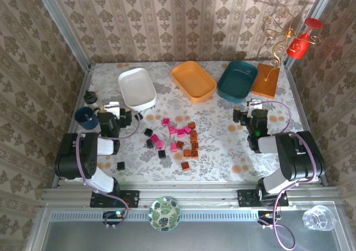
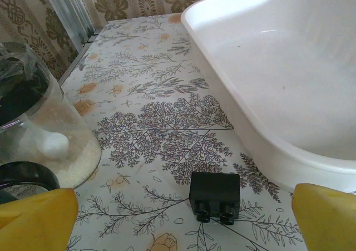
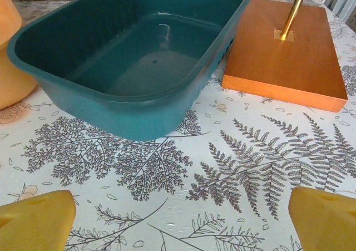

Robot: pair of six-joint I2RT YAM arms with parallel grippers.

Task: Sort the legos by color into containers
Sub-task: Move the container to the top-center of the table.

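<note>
Several legos in pink, brown-orange and black lie scattered mid-table, and one black lego sits apart near the left arm. Along the back stand the white container, the orange container and the teal container, all bare inside. My left gripper is open low over the cloth, with a black lego just ahead between its yellow fingertips and the white container to its right. Facing the teal container, my right gripper is open and holds nothing.
A dark blue mug and a glass jar stand left of the left gripper. An orange square stand with gold wire sits beside the teal container. A patterned plate and a glass rest on the near ledge.
</note>
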